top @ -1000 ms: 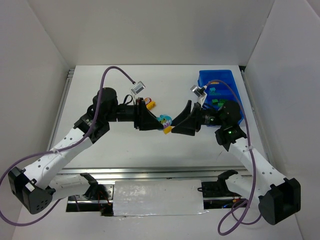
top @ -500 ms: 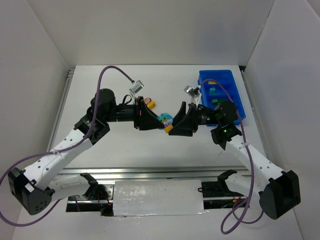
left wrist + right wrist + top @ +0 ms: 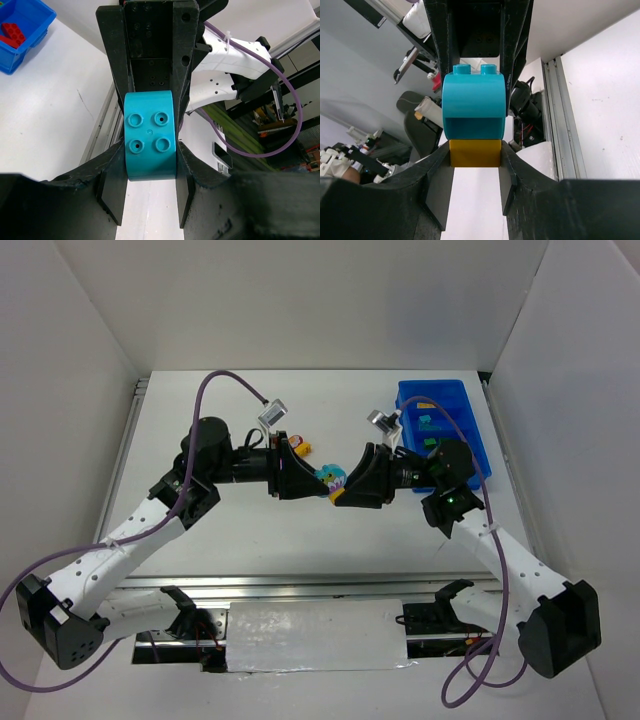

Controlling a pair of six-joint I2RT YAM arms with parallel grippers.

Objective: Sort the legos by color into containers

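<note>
Mid-table, left pincer (image 3: 150,157) clamps teal brick (image 3: 150,135), studs leftward, right pincer (image 3: 475,150) clamps yellow brick (image 3: 475,153)

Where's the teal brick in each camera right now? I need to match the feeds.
Top external: table centre, teal brick between the facing jaws.
Left wrist: picture centre, studs facing the camera.
Right wrist: upper centre, studs at its top edge.
Shared landmark: the yellow brick against it, in the top and right wrist views; hidden in left wrist.
</note>
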